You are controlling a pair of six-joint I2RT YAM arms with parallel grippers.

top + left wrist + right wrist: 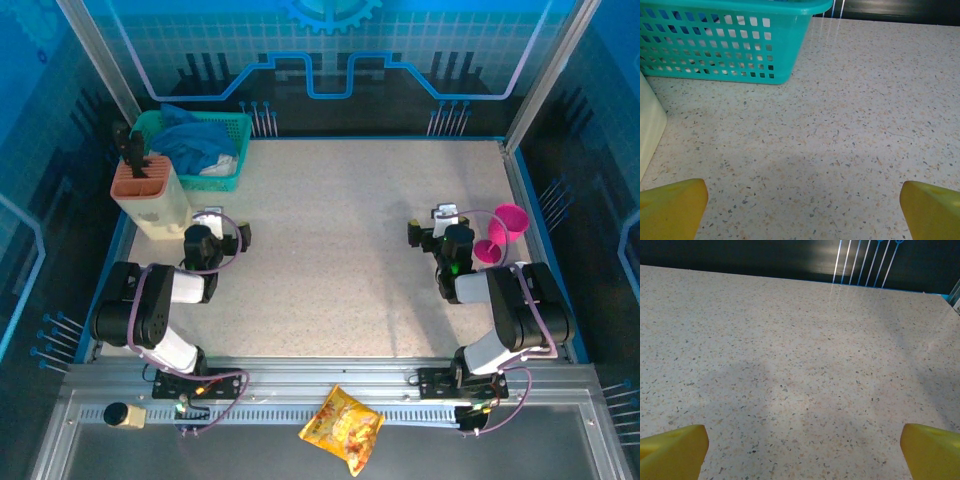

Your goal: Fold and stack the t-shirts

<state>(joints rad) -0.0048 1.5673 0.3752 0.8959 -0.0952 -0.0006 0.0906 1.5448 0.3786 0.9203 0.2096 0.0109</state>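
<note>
Speckled table (800,350), right gripper (802,460) spread wide, yellow fingertips (672,450) at near left and right corners, dark wall (730,255) far, blue rods (837,260) far right.

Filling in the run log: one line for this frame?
phase: pre-grasp | left gripper: open, empty | right gripper: open, empty | t-shirts: heaped in teal basket, unfolded | stack: not started

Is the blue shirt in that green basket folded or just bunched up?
Bunched up. The teal-blue soft fabric t-shirt lies in a crumpled heap inside the teal slotted plastic basket, showing lumps, not folded edges.
</note>
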